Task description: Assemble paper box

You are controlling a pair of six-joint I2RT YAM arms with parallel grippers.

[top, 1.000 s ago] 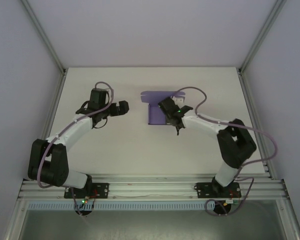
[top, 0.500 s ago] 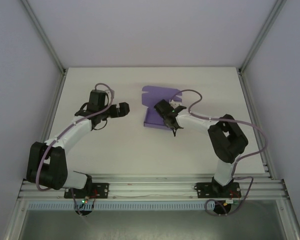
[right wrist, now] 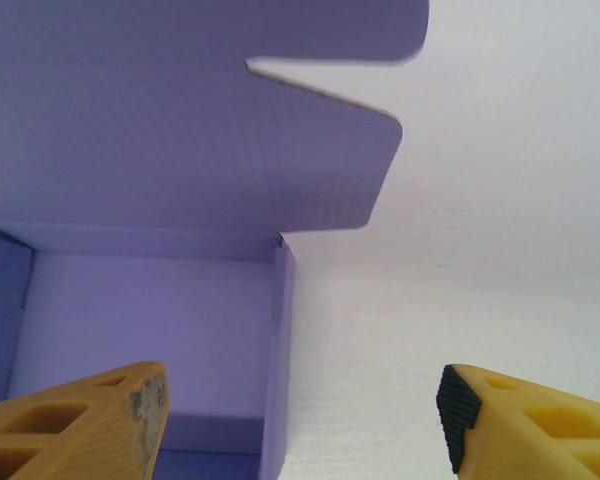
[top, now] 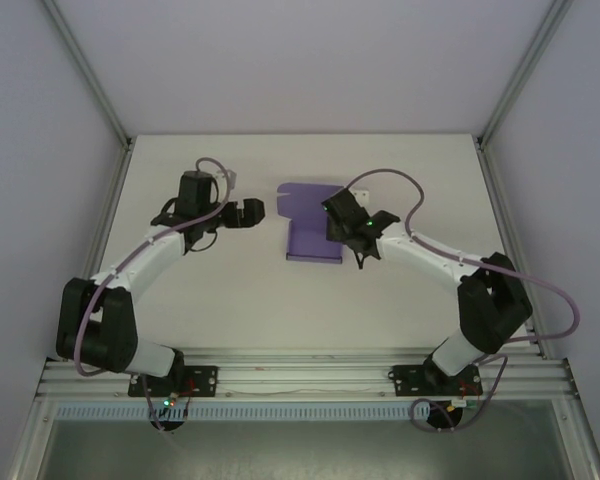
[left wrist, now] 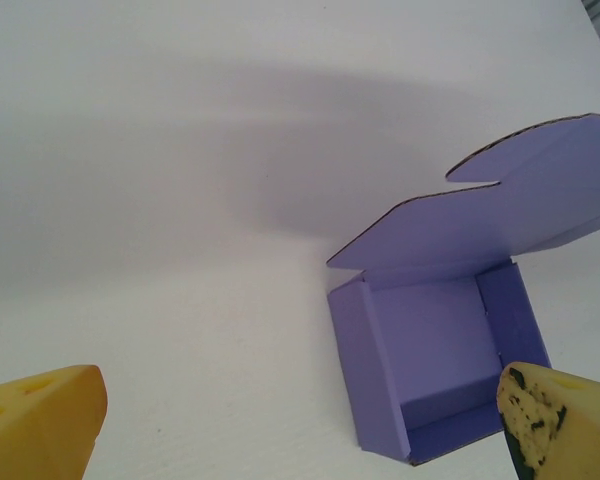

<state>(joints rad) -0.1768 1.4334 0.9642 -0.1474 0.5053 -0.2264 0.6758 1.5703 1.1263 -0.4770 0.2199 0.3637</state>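
Found the paper box (top: 305, 240) resting on the table (top: 230, 300) toward its far edge, roughly midway between the side edges. Took it for a shallow open tray with its walls already up and the lid flap raised at the far side, notched along its free edge. Saw the right gripper (right wrist: 300, 410) spread apart and pinching nothing, poised above the tray's right wall, one finger over the inside and the other over bare table. Judged that placing to suit pressing or tucking that wall, or reaching for the lid. Saw the left gripper (left wrist: 302, 405) spread wide too, holding nothing, set near the box on its left and facing it, probably to brace the tray during lid closing. Judged the closing of the lid to be the step left. Noted a plain white matte tabletop, pale walls on three sides, and an aluminium rail (top: 290, 375) along the near edge.
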